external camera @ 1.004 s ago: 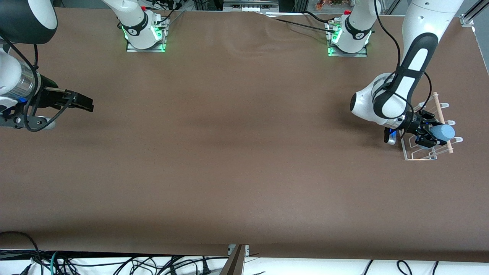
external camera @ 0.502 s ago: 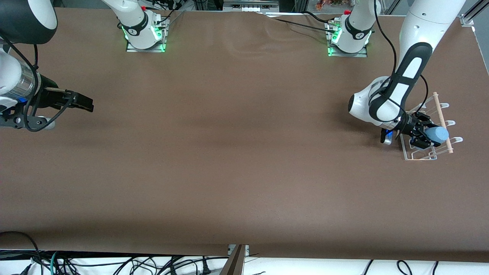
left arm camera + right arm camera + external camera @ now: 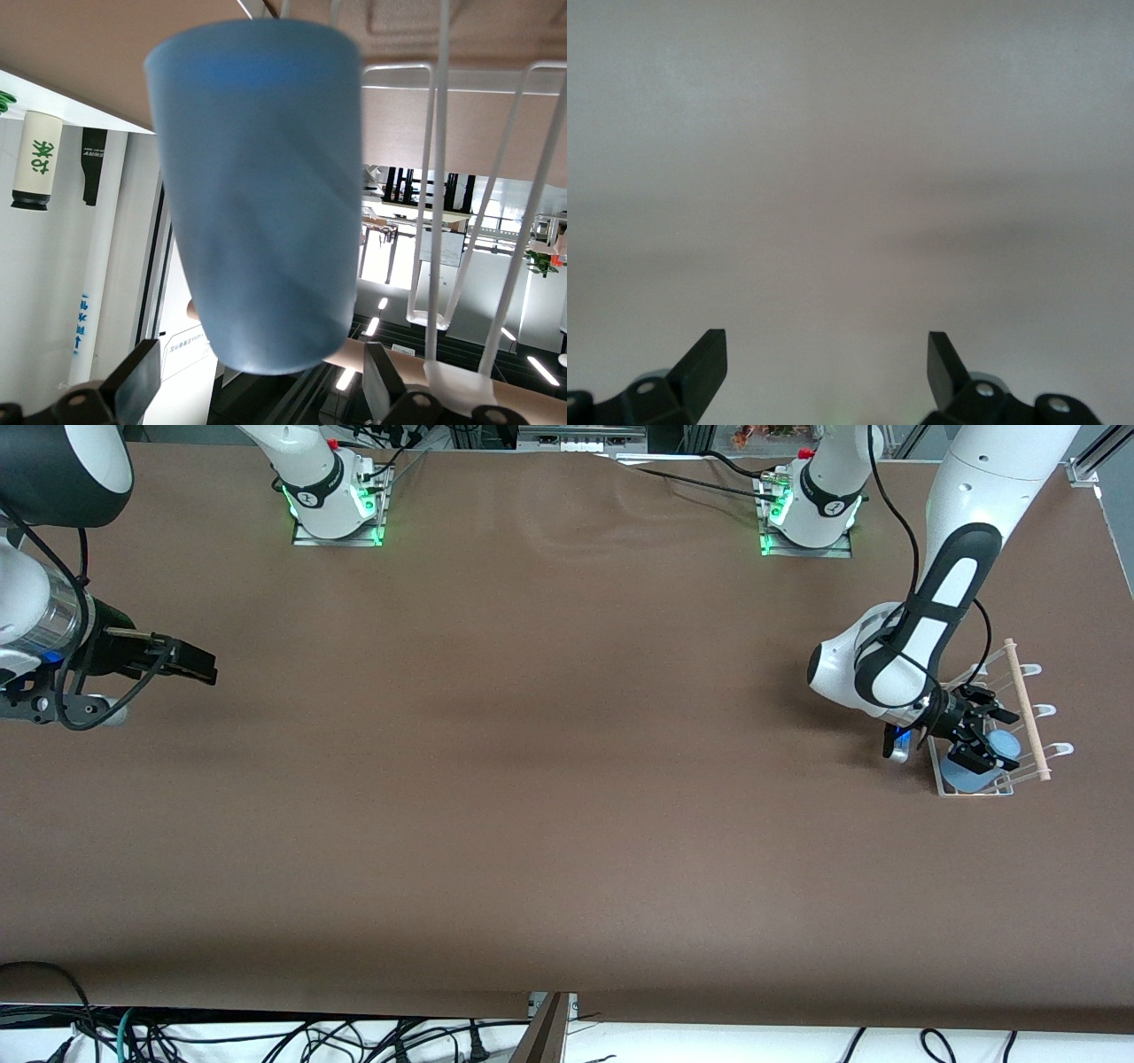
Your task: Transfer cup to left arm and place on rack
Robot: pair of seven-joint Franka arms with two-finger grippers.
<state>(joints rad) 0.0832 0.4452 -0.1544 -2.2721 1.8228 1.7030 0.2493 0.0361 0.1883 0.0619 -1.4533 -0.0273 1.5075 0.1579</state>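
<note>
Small light-blue plastic tumbler cup [image 3: 982, 761] resting in the small white wire drying rack [image 3: 999, 784] with light wooden dowel [image 3: 1028, 709], at the left arm's end of the brown tabletop [image 3: 549, 779]. Seen between the spread fingers in the left wrist view, touching neither [image 3: 261, 204]. Left gripper [image 3: 982, 735] over the rack, fingers parted. Right gripper [image 3: 197, 665] waiting above the right arm's end of the tabletop, fingers parted, holding nothing.
</note>
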